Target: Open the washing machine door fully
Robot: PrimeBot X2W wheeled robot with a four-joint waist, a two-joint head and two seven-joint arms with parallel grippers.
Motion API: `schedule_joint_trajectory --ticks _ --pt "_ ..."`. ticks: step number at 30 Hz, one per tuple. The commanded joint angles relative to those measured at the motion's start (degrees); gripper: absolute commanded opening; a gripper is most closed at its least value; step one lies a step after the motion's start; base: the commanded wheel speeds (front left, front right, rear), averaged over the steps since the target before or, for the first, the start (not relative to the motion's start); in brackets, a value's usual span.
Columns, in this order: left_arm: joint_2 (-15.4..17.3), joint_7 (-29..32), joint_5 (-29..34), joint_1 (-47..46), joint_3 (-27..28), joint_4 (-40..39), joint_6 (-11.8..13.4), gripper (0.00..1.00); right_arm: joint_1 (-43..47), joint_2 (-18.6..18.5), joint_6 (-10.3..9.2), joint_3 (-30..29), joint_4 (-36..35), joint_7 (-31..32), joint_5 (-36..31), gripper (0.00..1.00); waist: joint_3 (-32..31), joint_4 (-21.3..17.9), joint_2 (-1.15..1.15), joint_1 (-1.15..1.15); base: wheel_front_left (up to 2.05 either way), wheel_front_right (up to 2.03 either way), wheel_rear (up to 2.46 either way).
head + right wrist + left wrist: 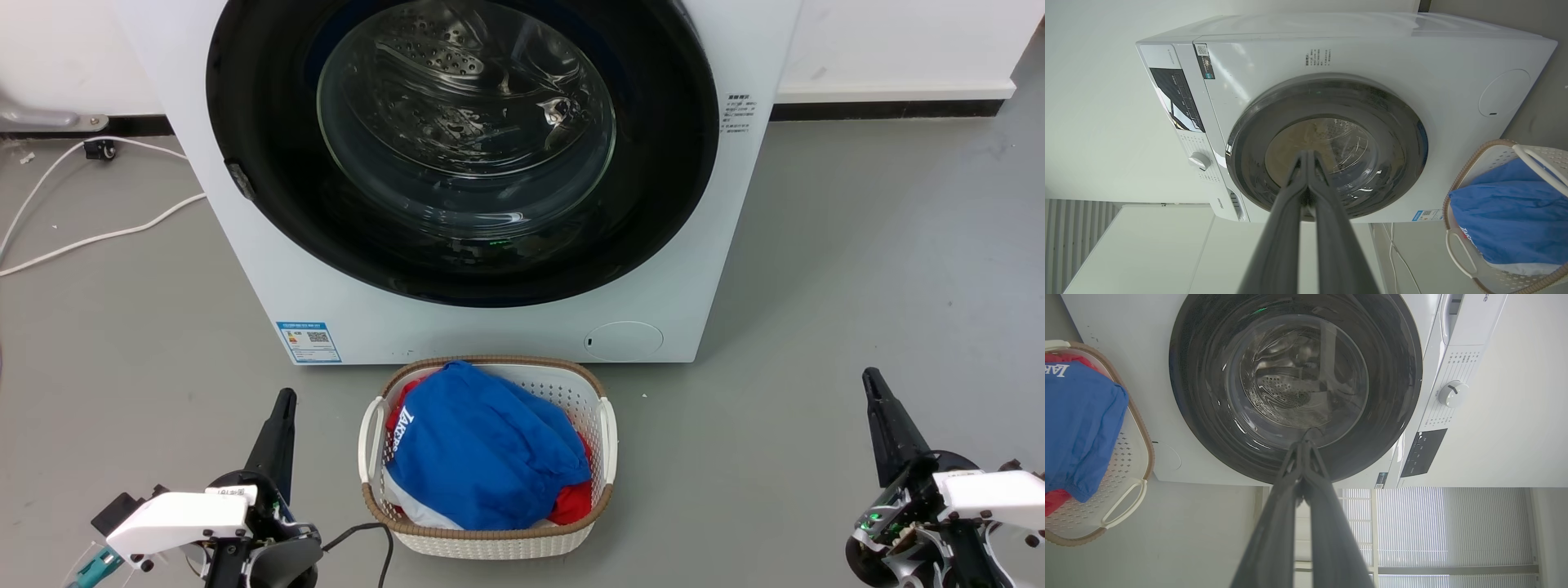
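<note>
The washing machine door (669,147) is seen shut, its glossy black ring lying flush on the white front of the washing machine (245,269), with the steel drum visible through the glass bowl. No part of the task is judged done.

The left end effector (286,400) and the right end effector (873,384) are held low and well apart from the machine, one on each side of the laundry basket (600,425). Both are narrow, the fingers pressed together, and nothing is held. This wide, low stance is probably kept so that the front of the machine is left unobstructed for the head camera.

A small grey notch (239,181) is seen on the door's rim on the robot's left. It is judged to be the catch or pull point, so the hinge is likely on the robot's right, and the left arm seems better placed for the first reach.

The basket, heaped with a blue garment (482,449), is set on the floor (857,269) just in front of the machine, below the door's lower edge. Whether the door's swing clears its rim cannot be told. Open floor is seen to the robot's right, where the door would come to rest. White cables (98,237) lie on the floor to the left, well apart from the door.
</note>
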Motion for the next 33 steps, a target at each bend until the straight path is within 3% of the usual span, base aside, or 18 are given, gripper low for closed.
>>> schedule_joint_trajectory --ticks 1,25,26,33 --pt "-0.1 0.1 0.0 -0.4 0.2 0.0 -0.2 0.0 -0.7 0.2 0.0 -0.1 0.0 0.0 -0.3 0.0 0.0 0.0 0.0 0.0 0.0 0.0 0.0" --pt "-0.1 0.1 0.0 -0.4 0.1 0.0 -0.2 0.0 -0.7 0.3 0.0 -0.3 0.1 0.3 -0.5 0.0 0.0 0.0 0.0 0.0 0.0 0.0 0.0" --pt "0.0 0.0 0.0 0.1 -0.1 0.2 0.0 1.0 0.1 0.1 0.0 -0.2 0.2 0.1 -0.2 1.0 0.0 0.0 0.0 0.0 0.0 0.0 0.0" --pt "-0.1 -1.4 1.4 1.5 -0.4 0.5 0.0 1.0 1.6 0.3 -0.02 -0.2 0.7 -1.3 -2.2 1.0 0.0 0.0 0.0 0.0 0.0 0.0 0.0"
